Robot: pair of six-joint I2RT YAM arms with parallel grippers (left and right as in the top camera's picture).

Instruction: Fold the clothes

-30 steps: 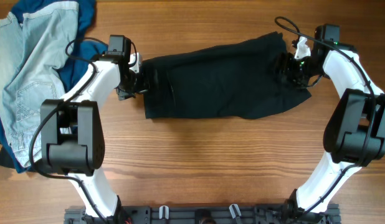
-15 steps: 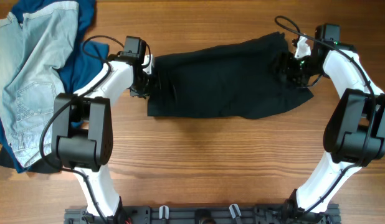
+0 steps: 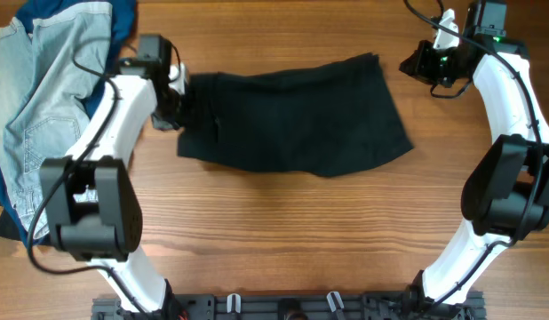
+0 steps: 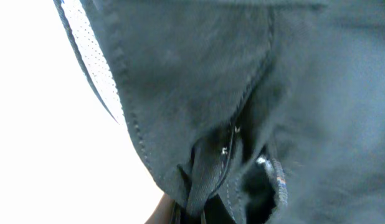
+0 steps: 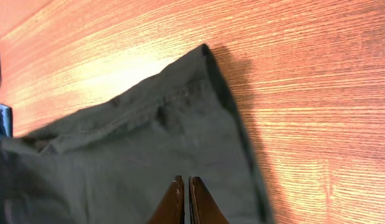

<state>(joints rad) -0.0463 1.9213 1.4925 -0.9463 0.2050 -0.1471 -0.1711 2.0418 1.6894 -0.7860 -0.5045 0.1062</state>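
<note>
A black garment [image 3: 292,116] lies spread across the middle of the table. My left gripper [image 3: 180,105] is at its left edge and is shut on a bunched fold of the black cloth [image 4: 208,177], which fills the left wrist view. My right gripper [image 3: 420,64] hangs off the garment's far right corner, apart from it. In the right wrist view its fingertips [image 5: 184,180] are pressed together with nothing between them, above the garment's corner [image 5: 180,112].
A heap of light blue jeans [image 3: 39,98] over a dark blue garment [image 3: 119,22] covers the table's far left, just beyond the left arm. Bare wood [image 3: 283,231] shows in front of the black garment.
The left gripper has shut on the garment's left edge and drawn it leftward. The right gripper has come off the garment's right end, moved toward the back and shut empty.
</note>
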